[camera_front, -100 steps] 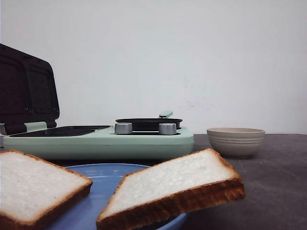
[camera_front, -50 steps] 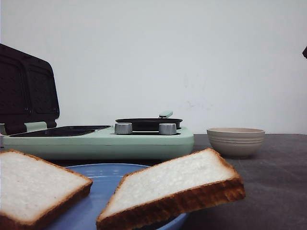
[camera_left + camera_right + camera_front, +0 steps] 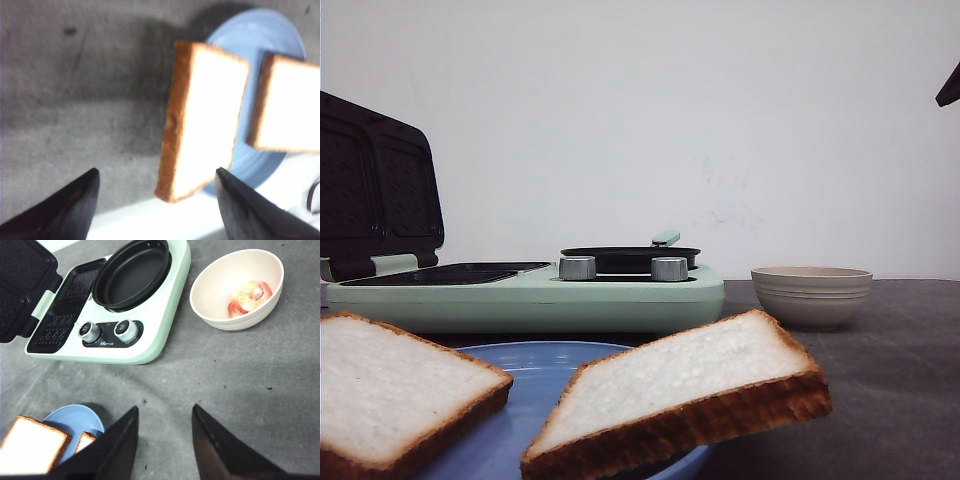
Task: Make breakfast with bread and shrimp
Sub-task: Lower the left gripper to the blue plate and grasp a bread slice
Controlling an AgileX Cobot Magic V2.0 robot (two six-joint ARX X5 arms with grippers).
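Two slices of bread lie on a blue plate (image 3: 535, 370) at the front: one on the left (image 3: 390, 390), the other (image 3: 680, 385) tilted over the plate's right rim. In the left wrist view my left gripper (image 3: 156, 172) hangs open above the table beside the nearer slice (image 3: 210, 115), touching nothing. The shrimp (image 3: 250, 296), orange-red, lies inside the beige bowl (image 3: 240, 322). My right gripper (image 3: 165, 408) is open and empty, high over bare table between the plate (image 3: 75, 417) and the bowl.
A mint-green sandwich maker (image 3: 530, 300) stands behind the plate, its dark lid (image 3: 375, 190) raised at the left. A black pan (image 3: 132, 272) sits on it behind two silver knobs (image 3: 90, 331). The bowl (image 3: 810, 295) stands to its right.
A dark part of the right arm has come into the top right corner of the front view and grown larger. Bread, plate and bowl have not moved.
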